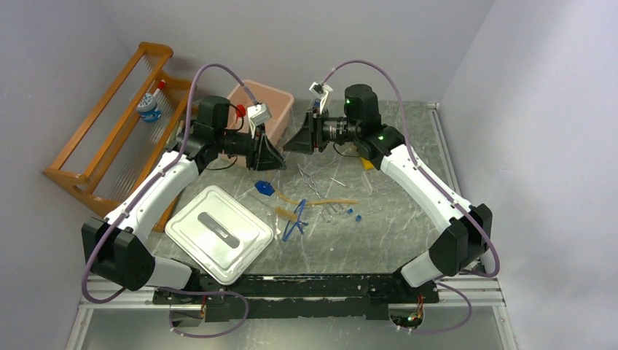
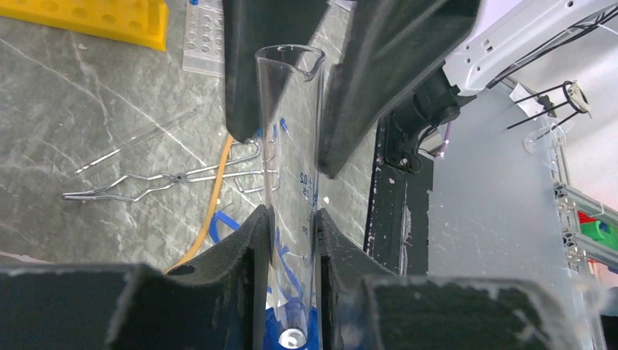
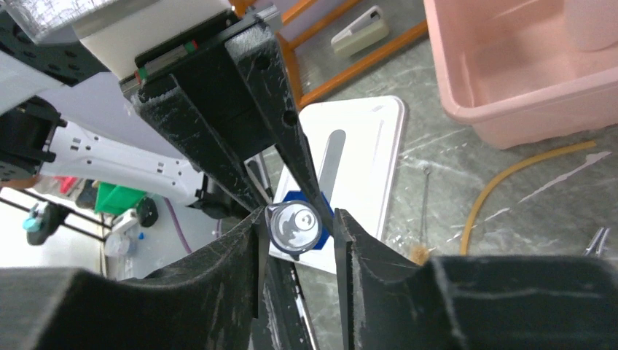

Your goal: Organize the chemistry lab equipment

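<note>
The pink rectangular plastic tub sits at the back of the grey marbled table. All I can make out inside it is a red object and a pale rounded shape, cut off at the frame's edge. The wooden rack on the left carries a small jar with a blue-and-white label. The clear graduated cylinder with a blue base hangs in the air between my two arms. My left gripper is clamped on its upper part well above the base, fingers pressed to both sides of the clear wall. My right gripper is opening around its spouted mouth. Below, on the table, lie the tan rubber hose, the blue plastic tongs and thin metal tongs. The grey-white lid lies flat beside my left arm.
</note>
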### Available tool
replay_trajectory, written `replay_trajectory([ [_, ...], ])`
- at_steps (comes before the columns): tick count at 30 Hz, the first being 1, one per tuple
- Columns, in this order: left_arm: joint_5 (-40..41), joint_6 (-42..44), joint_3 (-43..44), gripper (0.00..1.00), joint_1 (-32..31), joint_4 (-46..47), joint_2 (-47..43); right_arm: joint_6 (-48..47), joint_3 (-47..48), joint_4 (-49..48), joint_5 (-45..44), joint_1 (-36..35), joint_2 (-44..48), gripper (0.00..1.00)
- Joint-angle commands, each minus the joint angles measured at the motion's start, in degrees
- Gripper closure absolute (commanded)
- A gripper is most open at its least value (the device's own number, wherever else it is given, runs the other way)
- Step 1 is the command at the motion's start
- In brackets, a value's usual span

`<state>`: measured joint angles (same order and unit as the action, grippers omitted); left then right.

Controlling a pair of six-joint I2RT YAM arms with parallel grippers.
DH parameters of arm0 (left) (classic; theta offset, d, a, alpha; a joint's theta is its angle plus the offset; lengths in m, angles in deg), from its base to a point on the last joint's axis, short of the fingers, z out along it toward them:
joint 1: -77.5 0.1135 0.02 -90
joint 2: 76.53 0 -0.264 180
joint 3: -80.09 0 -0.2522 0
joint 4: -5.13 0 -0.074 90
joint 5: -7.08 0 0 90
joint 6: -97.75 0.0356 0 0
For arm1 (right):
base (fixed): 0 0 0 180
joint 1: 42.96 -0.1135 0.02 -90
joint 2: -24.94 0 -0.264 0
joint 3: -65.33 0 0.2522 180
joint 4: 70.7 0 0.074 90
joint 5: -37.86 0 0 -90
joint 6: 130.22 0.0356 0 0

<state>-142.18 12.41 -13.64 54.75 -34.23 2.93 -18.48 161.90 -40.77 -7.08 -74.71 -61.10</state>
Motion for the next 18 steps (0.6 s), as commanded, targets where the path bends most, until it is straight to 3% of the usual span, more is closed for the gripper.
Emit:
replay_trajectory([
  [1, 0.0, 0.0, 0.9, 0.95, -0.4, 1.8, -1.4, 0.4, 0.2, -3.7, -3.4, 1.2, 0.9, 0.49],
  [3, 2.9, 0.9, 1.8, 0.95, -0.5, 0.6, -0.7, 0.8, 0.9, -2.6, -10.0, 2.0, 1.0, 0.37],
  [6, 12.2, 2.1, 3.5, 0.95, -0.4, -1.0, 0.5, 1.4, 2.1, -1.0, -18.4, 3.3, 0.6, 0.29],
  [9, 21.6, 1.3, 6.1, 0.95, 0.3, -1.6, 3.2, 1.6, 2.1, -0.7, -22.0, 4.8, 0.5, 0.29],
  [18, 33.0, -0.4, 24.0, 0.95, 6.4, -7.4, 18.5, -0.8, -0.1, -1.6, -34.0, 5.7, 2.4, 0.3],
])
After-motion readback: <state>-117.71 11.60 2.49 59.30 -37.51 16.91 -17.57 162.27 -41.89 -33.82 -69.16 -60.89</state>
